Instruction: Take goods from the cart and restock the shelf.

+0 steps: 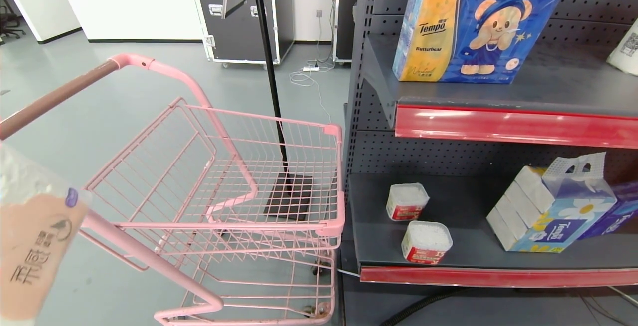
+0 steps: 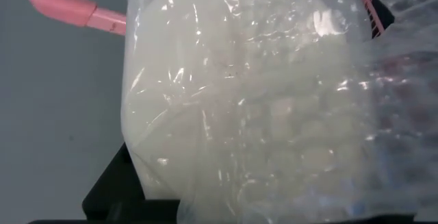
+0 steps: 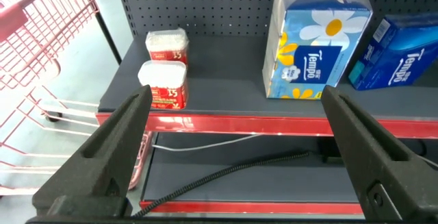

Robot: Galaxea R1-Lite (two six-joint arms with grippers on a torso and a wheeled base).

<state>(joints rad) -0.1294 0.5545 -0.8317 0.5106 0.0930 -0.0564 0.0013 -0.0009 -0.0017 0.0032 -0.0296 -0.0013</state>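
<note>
Since bag hangs in air beside cart, near handle, L gripper judged clamped on it, held clear for carry to shelf. R gripper spread wide, empty, facing shelf's lower deck by two tubs + tissue pack; prob kept free to steady stock. Gap beside tubs = likely drop spot.

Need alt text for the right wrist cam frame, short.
The right gripper, open and empty, faces a lower shelf holding two small white tubs with red labels, a blue tissue pack with a flower print and a second blue pack. A pink wire cart stands beside the shelf.
</note>
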